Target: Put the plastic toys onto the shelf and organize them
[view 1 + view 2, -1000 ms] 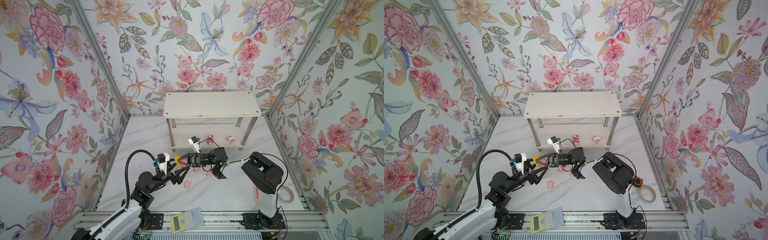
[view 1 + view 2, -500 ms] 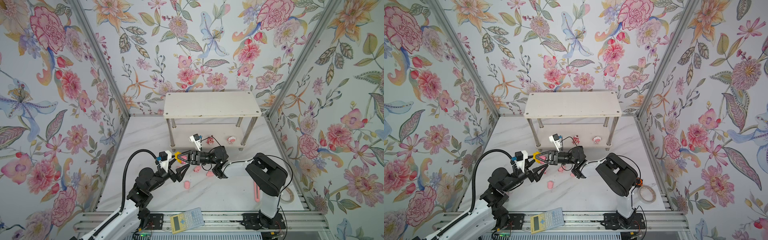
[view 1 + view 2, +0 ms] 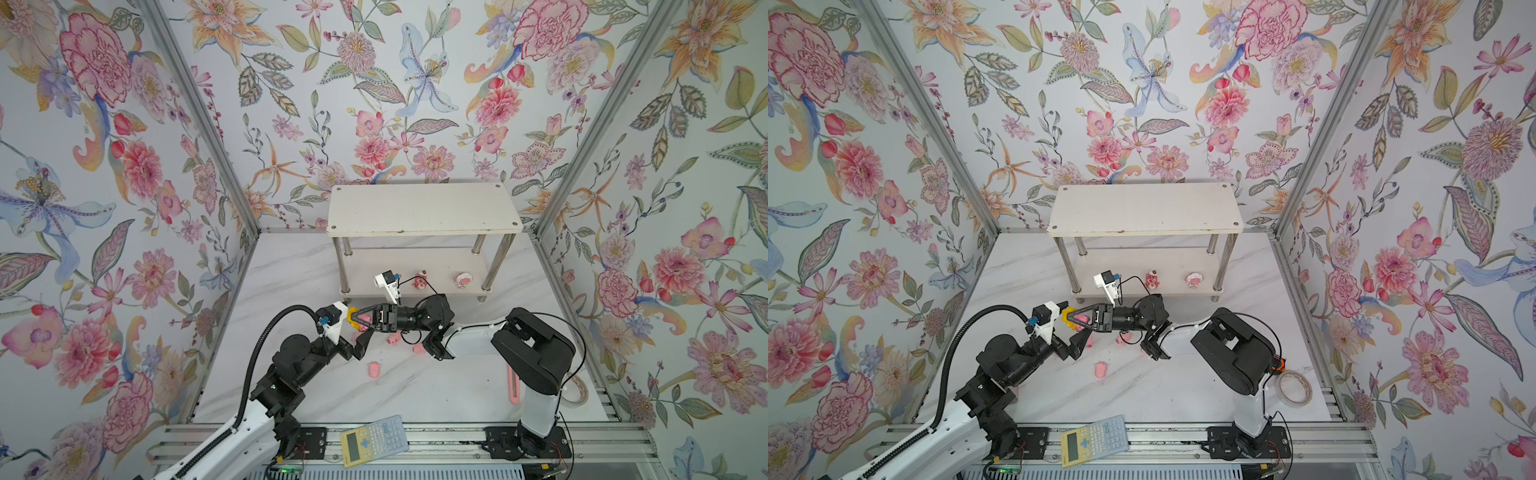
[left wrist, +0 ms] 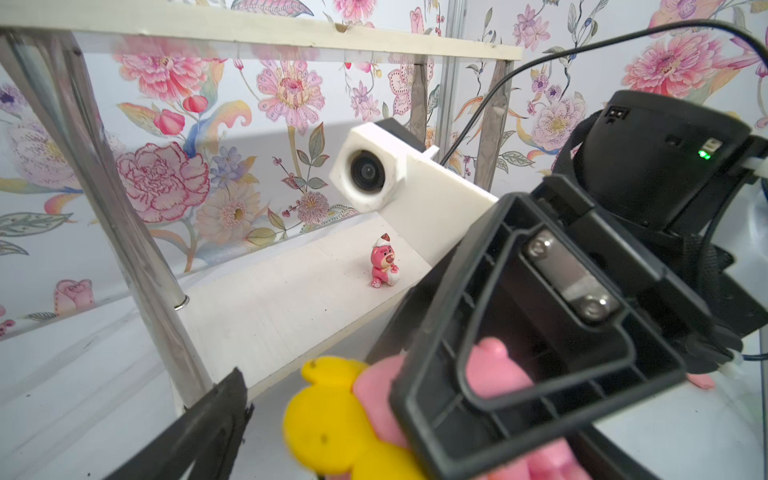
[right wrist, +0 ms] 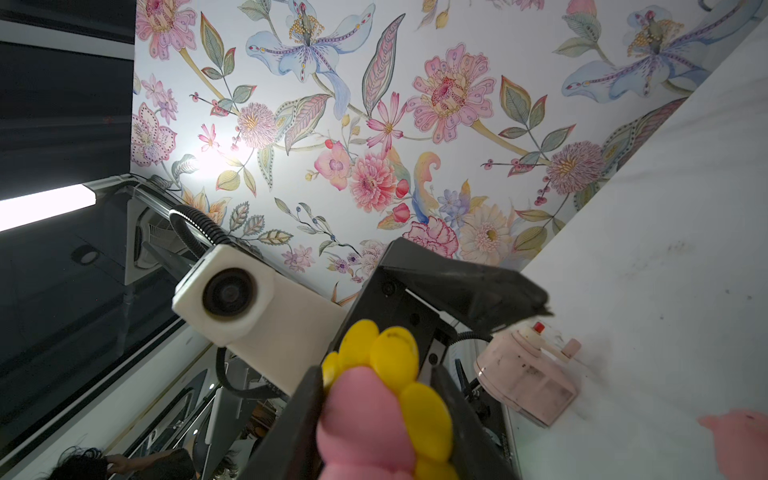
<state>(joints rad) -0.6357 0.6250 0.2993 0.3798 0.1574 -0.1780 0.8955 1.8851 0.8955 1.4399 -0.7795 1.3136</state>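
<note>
Since the right gripper point(image 3: 354, 320) is clamped on the yellow-maned toy point(image 5: 365, 419), apparently to carry it onward, the left gripper point(image 3: 1073, 330) stands spread around it, just off the shelf's point(image 3: 424, 208) front-left corner.

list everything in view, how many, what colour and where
shelf: one, white with chrome legs, back of the table
bear: one, dark pink, lower tier
round toy: one, pink and white, lower tier, right of the bear
yellow-maned toy: one, pink, in the right gripper
pigs: at least three showing, pink, on the table before the shelf
knife: one, pink, on the table by the right arm's base
calculator: one, yellow and grey, on the front rail
tape roll: one, pale, right front corner
table: one, white marble
right gripper: black, shut on the yellow-maned toy
left gripper: black, open, beside that toy
</note>
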